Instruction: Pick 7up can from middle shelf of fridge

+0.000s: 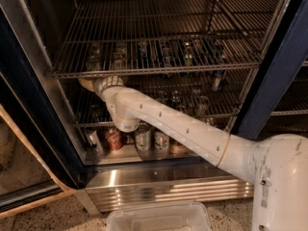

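The fridge [276, 76] has a dark blue frame and stands open. My gripper [88, 84] is at the left end of the fridge, just under the upper wire rack's front rail and above the middle shelf [211, 115]. Only its tan tip shows past the white wrist. Several cans stand on the middle shelf further right, such as one [200, 105] behind my arm. I cannot tell which of them is the 7up can. A pale can with green [143, 136] stands lower down, on the fridge floor.
The upper wire rack [159, 70] lies close above my wrist. A red can [114, 138] and a silver can [92, 139] stand on the floor under my arm. The ribbed steel kick plate [163, 186] and a clear plastic bin [159, 218] are in front.
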`<state>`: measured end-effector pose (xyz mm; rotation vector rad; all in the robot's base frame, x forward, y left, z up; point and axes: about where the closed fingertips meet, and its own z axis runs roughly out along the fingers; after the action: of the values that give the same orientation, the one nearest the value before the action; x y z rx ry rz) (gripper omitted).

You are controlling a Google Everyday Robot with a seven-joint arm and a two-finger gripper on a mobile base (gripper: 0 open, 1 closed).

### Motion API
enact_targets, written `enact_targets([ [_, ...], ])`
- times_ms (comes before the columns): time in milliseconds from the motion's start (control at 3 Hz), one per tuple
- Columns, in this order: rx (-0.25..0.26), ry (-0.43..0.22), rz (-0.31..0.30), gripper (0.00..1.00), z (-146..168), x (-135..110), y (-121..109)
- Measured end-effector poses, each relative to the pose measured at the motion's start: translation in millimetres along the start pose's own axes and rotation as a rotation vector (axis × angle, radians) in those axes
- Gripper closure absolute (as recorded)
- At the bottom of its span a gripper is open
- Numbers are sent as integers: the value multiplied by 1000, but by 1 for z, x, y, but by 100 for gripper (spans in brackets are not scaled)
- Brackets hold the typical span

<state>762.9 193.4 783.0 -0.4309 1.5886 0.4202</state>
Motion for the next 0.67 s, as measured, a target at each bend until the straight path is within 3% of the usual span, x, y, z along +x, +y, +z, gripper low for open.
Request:
enact_targets([
  [333, -26, 13, -11, 22, 14, 0, 24],
  [667, -16, 15, -17, 22, 18, -1, 26],
])
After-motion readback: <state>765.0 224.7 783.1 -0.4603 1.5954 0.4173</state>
